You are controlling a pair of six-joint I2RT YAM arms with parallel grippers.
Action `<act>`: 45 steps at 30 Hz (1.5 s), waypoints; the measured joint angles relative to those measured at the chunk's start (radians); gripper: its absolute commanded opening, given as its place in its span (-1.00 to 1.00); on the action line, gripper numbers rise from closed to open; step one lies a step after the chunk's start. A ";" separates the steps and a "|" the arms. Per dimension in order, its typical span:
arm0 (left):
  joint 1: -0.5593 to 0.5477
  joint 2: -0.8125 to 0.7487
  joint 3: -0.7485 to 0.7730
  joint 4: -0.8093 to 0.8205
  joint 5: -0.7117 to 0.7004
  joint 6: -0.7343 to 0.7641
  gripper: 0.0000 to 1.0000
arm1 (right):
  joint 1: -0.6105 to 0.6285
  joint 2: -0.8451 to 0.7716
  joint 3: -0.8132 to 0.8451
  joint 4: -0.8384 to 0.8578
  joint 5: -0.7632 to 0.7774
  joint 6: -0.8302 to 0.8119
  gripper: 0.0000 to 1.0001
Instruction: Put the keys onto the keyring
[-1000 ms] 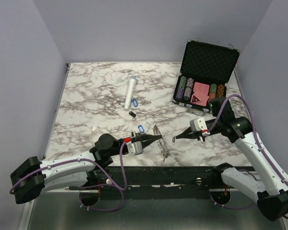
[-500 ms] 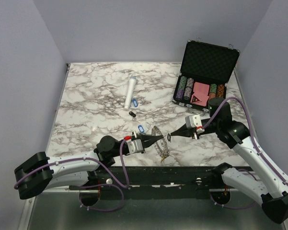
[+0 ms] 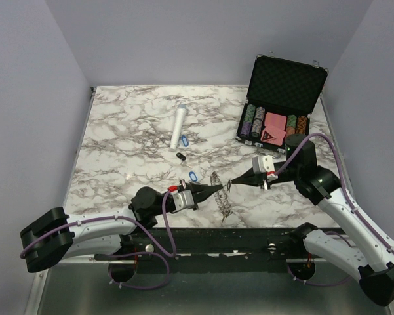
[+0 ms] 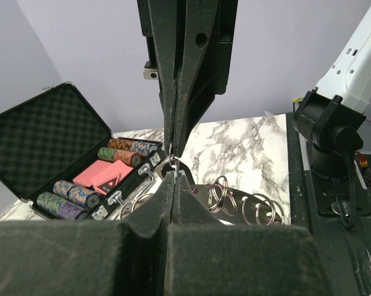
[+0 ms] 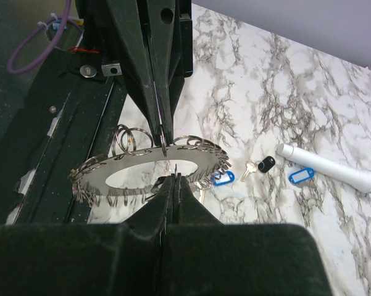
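The keyring (image 5: pixel 105 174), a flat grey toothed ring hung with small split rings, is held up off the table; it shows edge-on in the top view (image 3: pixel 221 199). My left gripper (image 3: pixel 216 188) is shut on a split ring at its rim (image 4: pixel 173 163). My right gripper (image 3: pixel 234 182) is shut on a small metal ring (image 5: pixel 172 173), close to the keyring's rim, facing the left fingertips (image 5: pixel 162 139). On the table lie a blue-tagged key (image 5: pixel 223 178), a black-tagged key (image 5: pixel 266 164) and another blue tag (image 5: pixel 302 176).
A white cylinder (image 3: pixel 178 126) lies at mid table behind the loose keys. An open black case (image 3: pixel 275 118) with poker chips and pink cards stands at the back right. The table's near edge and the arm bases run just below the grippers.
My right gripper has moved left with the small ring until its tip meets the left gripper at the keyring. The left gripper has shifted only slightly, still holding the keyring.
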 measured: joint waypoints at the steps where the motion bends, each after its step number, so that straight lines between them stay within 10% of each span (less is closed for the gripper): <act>1: 0.000 0.001 0.000 0.000 -0.002 0.000 -1.00 | 0.000 0.000 0.000 0.000 0.000 -0.003 -0.99; 45: 0.000 0.024 0.000 0.037 -0.001 -0.023 -1.00 | 0.018 0.001 -0.002 0.003 -0.022 -0.021 -1.00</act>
